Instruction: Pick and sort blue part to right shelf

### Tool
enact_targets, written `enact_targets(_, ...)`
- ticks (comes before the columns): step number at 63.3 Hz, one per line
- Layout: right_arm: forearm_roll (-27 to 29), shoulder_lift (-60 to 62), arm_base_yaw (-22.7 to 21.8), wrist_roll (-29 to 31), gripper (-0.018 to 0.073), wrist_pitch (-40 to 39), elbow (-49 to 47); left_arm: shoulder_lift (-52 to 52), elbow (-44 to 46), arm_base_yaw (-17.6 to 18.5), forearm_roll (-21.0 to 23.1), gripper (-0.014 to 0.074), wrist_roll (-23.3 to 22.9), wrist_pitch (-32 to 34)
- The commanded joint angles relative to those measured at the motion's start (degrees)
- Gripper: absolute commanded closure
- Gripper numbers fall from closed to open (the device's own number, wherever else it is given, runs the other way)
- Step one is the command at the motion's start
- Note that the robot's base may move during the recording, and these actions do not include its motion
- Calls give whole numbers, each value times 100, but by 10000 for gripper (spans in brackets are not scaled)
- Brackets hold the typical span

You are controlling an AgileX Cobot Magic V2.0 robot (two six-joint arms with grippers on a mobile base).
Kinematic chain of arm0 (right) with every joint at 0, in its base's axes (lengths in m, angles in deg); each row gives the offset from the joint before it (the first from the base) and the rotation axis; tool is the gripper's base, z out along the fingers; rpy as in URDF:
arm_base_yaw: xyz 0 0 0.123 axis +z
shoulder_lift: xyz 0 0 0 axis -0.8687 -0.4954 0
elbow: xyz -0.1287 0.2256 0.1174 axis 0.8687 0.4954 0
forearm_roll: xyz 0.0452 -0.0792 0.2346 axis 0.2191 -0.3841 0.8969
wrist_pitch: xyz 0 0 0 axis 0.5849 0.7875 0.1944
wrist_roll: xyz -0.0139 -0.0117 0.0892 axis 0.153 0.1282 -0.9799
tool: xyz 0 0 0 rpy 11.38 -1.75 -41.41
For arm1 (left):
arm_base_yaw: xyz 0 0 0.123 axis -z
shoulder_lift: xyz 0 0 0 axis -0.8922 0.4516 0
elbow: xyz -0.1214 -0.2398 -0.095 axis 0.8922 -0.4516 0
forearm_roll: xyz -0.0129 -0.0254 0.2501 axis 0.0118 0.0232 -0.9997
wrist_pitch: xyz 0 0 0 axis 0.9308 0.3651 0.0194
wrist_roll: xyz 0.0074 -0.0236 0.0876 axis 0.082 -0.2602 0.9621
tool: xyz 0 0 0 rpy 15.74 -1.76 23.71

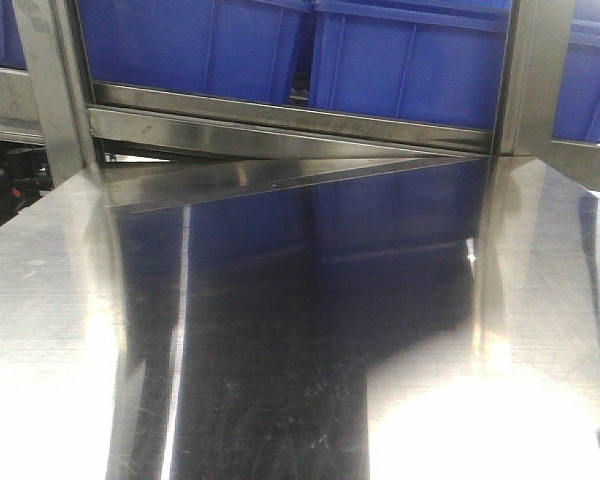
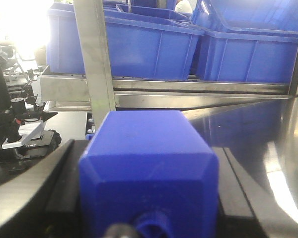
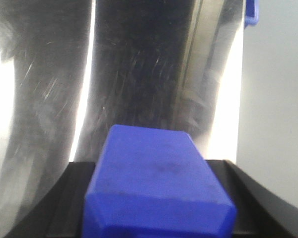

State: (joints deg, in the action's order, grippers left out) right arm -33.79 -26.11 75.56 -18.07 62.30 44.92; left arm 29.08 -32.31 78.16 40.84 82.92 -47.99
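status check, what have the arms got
left gripper shut on blue part. right gripper shut on second blue part. blue bins on shelf ahead, nothing seen in the way.

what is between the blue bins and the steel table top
The shelf's steel front rail lies between the blue bins and the table. The exterior front view shows it, and the left wrist view does too.

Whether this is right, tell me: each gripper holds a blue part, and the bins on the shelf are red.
Wrong on one point: the bins on the shelf are blue, not red, as the left wrist view shows. The rest stands: the left gripper holds a blue part and the right gripper a second blue part.
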Motion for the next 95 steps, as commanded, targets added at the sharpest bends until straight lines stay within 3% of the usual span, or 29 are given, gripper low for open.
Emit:
enact_targets(1,-126,748,3,105,323,-334,104,86,156,-4,-36,209,-56,492)
enact_targets(24,-131,3461,3,297,323,-258,425,86,156,-4,-36,209,-56,492)
enact_targets(38,-293,4303,3,353,323,-437,261,86,156,-4,-36,209,-56,492)
enact_targets(60,-666,4409,3,360,323,-1087,-35,86,156,-4,-36,209,-56,492)
enact_targets(95,-661,4409,3,360,323,-960,71,86,156,-4,-36,209,-56,492)
